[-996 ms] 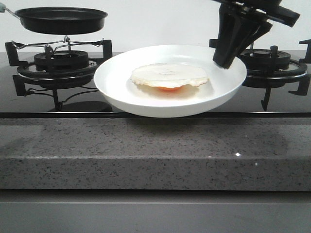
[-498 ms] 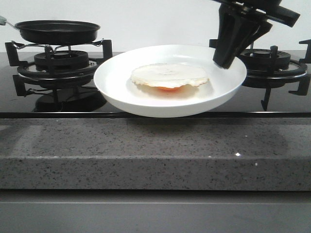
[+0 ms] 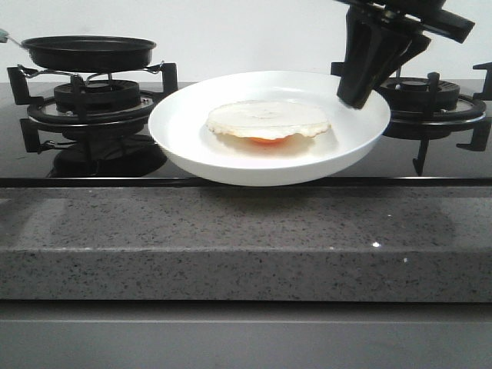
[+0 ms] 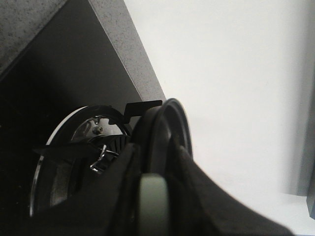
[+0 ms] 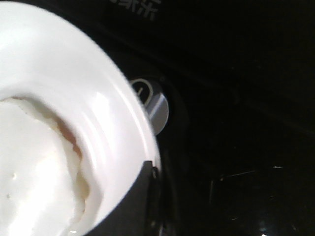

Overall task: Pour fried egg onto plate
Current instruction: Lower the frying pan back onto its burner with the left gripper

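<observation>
The fried egg [image 3: 267,121] lies in the white plate [image 3: 184,142], yolk side down, with orange showing at its front edge. My right gripper [image 3: 355,98] is shut on the plate's right rim and holds it above the stove front. In the right wrist view the plate rim [image 5: 113,118] and the egg [image 5: 34,167] show, with one finger [image 5: 133,206] over the rim. The black frying pan [image 3: 88,52] sits low over the left burner [image 3: 92,104]. In the left wrist view my left gripper [image 4: 153,191] is opening around the pan's grey handle [image 4: 153,206], with the pan [image 4: 170,123] edge-on.
The right burner [image 3: 434,104] stands behind the plate. A stove knob [image 5: 155,110] shows under the plate rim. The grey stone counter edge [image 3: 246,246] runs across the front. A white wall is behind the stove.
The pan has come down from well above the left burner to just over its grate. The plate, egg and right gripper have not moved.
</observation>
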`<state>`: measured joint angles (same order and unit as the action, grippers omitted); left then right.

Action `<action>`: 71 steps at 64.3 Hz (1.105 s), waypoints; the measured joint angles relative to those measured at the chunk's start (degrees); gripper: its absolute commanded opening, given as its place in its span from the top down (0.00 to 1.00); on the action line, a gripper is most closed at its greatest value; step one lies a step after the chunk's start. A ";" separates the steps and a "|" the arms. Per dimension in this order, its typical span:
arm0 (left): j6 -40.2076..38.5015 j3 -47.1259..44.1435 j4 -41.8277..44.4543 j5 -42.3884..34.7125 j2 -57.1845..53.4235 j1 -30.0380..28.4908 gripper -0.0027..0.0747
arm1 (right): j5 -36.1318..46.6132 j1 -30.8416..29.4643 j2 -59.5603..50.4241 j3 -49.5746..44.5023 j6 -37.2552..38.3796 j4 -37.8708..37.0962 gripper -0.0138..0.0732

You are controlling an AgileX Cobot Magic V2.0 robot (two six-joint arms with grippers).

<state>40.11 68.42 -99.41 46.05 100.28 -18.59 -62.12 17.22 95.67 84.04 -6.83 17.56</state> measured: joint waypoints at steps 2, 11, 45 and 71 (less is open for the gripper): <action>0.00 0.00 0.13 0.14 0.00 0.00 0.54 | 0.00 0.00 0.00 0.00 0.00 0.00 0.91; -0.08 0.19 0.94 0.71 0.00 0.00 0.34 | 0.00 0.00 0.00 0.00 0.00 0.00 0.91; -0.08 0.32 18.78 12.97 0.00 0.00 0.30 | 0.00 0.00 0.00 0.00 0.00 0.00 0.91; -0.08 0.32 24.61 18.54 -0.11 0.00 0.80 | 0.00 0.00 0.00 0.00 0.00 0.00 0.91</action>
<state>40.03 68.74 -74.80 64.58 100.17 -18.59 -62.12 17.22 95.67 84.04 -6.83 17.56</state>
